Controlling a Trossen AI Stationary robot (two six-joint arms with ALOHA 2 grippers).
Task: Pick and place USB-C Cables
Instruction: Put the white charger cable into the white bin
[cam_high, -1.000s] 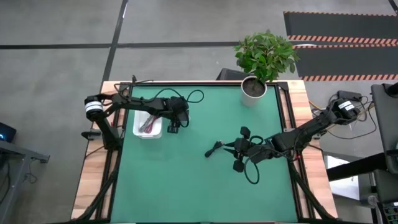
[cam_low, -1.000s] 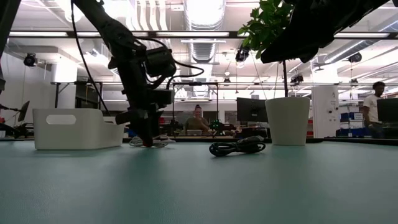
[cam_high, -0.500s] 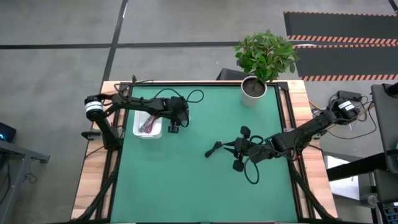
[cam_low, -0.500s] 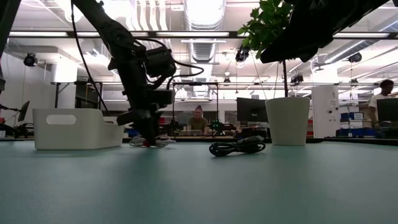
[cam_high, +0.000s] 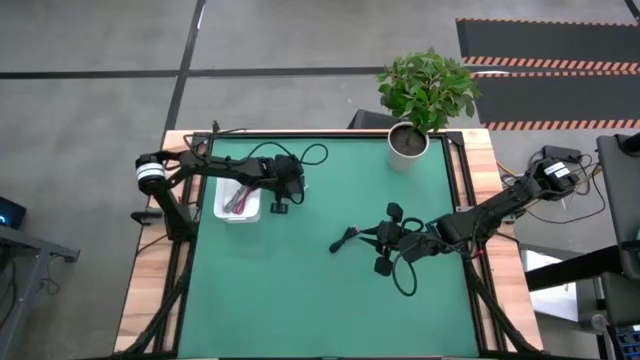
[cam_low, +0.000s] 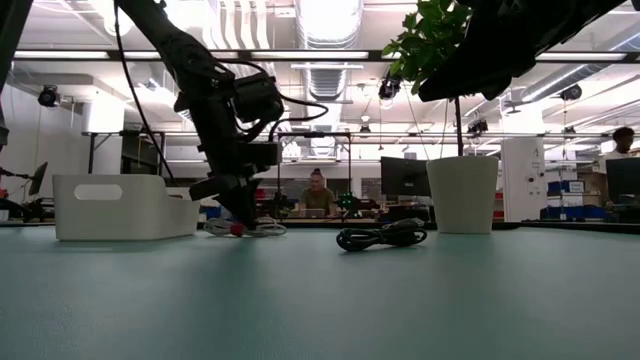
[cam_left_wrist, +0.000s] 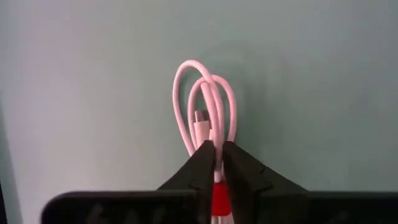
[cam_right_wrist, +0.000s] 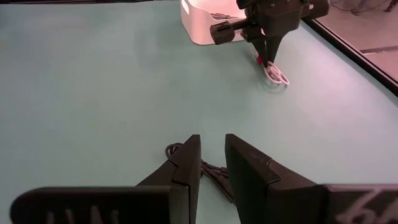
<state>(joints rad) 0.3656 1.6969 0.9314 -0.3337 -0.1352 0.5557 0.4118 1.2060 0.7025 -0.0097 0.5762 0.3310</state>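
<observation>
Left hand pinching the white cable beside the tray; right hand well above the black cable.

The left hand (cam_left_wrist: 217, 163) is down on the green worktop (cam_high: 330, 290), just right of the white tray (cam_high: 226, 211), its two fingers closed tight on the white cable with a red tie (cam_left_wrist: 208, 118); the bundle lies on the worktop with its loops reaching out past the fingertips. A red cable (cam_high: 240, 196) lies inside the tray. The black cable (cam_low: 380, 236) lies near the middle of the worktop, well apart from the tray. The right hand (cam_right_wrist: 212, 163) hangs well above it with its fingers a narrow gap apart, gripping nothing. A potted plant (cam_high: 422, 98) stands at the far edge, right of centre.
</observation>
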